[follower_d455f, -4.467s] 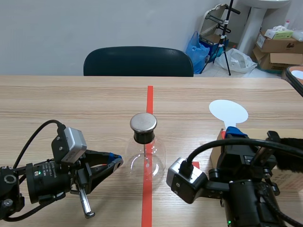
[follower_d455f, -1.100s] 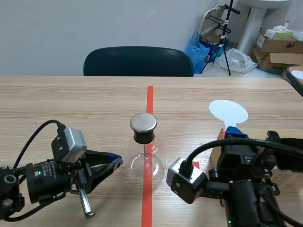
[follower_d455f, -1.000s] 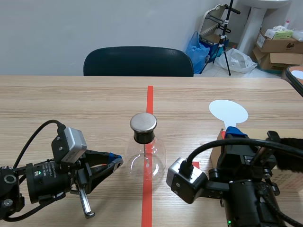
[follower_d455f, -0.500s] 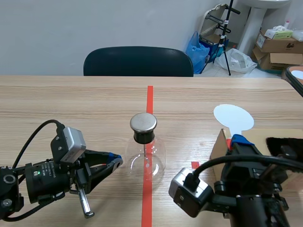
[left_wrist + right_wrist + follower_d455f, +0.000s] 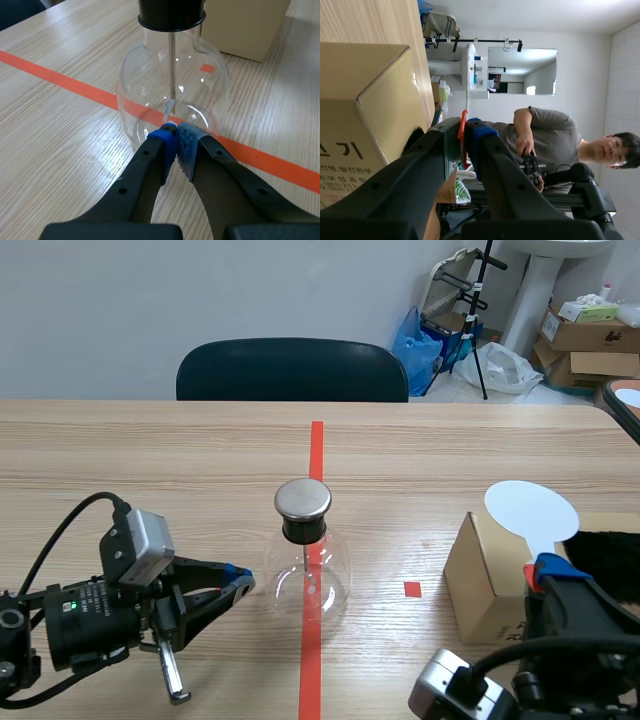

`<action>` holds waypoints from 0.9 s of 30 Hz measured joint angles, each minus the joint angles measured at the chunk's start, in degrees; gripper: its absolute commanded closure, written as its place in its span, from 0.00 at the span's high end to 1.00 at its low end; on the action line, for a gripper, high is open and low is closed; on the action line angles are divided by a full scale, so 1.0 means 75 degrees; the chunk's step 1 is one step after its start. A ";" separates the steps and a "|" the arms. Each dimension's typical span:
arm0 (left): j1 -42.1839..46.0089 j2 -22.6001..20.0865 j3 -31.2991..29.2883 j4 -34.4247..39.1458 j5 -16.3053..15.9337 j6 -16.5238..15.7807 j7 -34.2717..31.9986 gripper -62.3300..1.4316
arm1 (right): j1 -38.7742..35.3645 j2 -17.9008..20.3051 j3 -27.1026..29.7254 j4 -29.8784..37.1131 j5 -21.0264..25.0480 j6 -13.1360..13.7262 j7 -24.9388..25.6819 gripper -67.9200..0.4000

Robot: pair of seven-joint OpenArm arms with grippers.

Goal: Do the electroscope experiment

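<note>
The scene view looks from high between the arms down along the table to the far chair. The left wrist view sits close behind the left gripper, facing right at the glass flask and the cardboard box beyond, both shared with the scene view. The right wrist view, rolled sideways behind the right gripper clamping a red handle, faces right past that box to a person.

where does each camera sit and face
Scene: between the arms, facing the chair across the table; both arms show.
Left wrist: on left arm, down past shut left gripper at flask.
Right wrist: on right arm, sideways past right gripper, clamping paddle handle, toward box.
Shared: scene and left wrist both show flask, box.
</note>
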State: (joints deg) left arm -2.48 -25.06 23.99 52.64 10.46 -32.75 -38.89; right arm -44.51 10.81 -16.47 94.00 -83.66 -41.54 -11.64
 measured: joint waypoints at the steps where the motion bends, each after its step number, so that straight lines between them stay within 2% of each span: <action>1: 0.0128 -0.0166 -0.0003 0.0213 -0.0003 -0.0003 -0.0093 0.07 | -0.0023 0.0000 0.0073 0.0000 0.0000 0.0000 0.0169 0.02; 7: 0.1355 -0.1364 -0.0452 0.1926 -0.0388 -0.0513 -0.0391 0.07 | -0.0041 -0.0003 0.0321 -0.0213 0.0000 0.0000 0.0656 0.02; 9: 0.1824 -0.1743 -0.0699 0.2492 -0.0673 -0.0685 -0.0396 0.13 | -0.0041 -0.0003 0.0498 -0.0399 0.0003 0.0000 0.0973 0.02; 12: 0.2538 -0.2259 -0.1087 0.3346 -0.0965 -0.0831 -0.0399 0.39 | -0.0035 0.0000 0.0743 -0.0679 0.0020 0.0000 0.1329 0.02; 15: 0.3226 -0.2704 -0.1501 0.4147 -0.1186 -0.0933 -0.0393 0.63 | -0.0015 -0.0006 0.0825 -0.1011 0.0102 0.0000 0.1381 0.02; 18: 0.3870 -0.3042 -0.2057 0.4776 -0.1518 -0.0938 -0.0414 0.97 | -0.0017 -0.0157 0.1052 -0.1157 0.0289 0.0009 0.1577 0.02; 19: 0.4077 -0.3124 -0.2264 0.4943 -0.1609 -0.0938 -0.0498 1.00 | -0.0017 -0.0184 0.1131 -0.1157 0.0417 0.0020 0.1664 0.02; 22: 0.4610 -0.3284 -0.2827 0.5313 -0.1728 -0.0938 -0.0941 1.00 | 0.0026 -0.0192 0.1320 -0.1157 0.0530 0.0020 0.1789 0.02; 24: 0.4896 -0.3287 -0.3133 0.5455 -0.1900 -0.0938 -0.0947 1.00 | 0.0050 -0.0192 0.1393 -0.1157 0.0764 0.0023 0.2037 0.02; 27: 0.5155 -0.3287 -0.3439 0.5540 -0.1891 -0.0938 -0.0935 1.00 | 0.0157 -0.0192 0.1402 -0.1274 0.0962 0.0017 0.2378 0.02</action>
State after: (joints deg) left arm 36.18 -49.71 -1.80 94.19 -3.73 -39.79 -45.91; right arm -43.33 9.37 -5.96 84.44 -76.44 -41.41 6.20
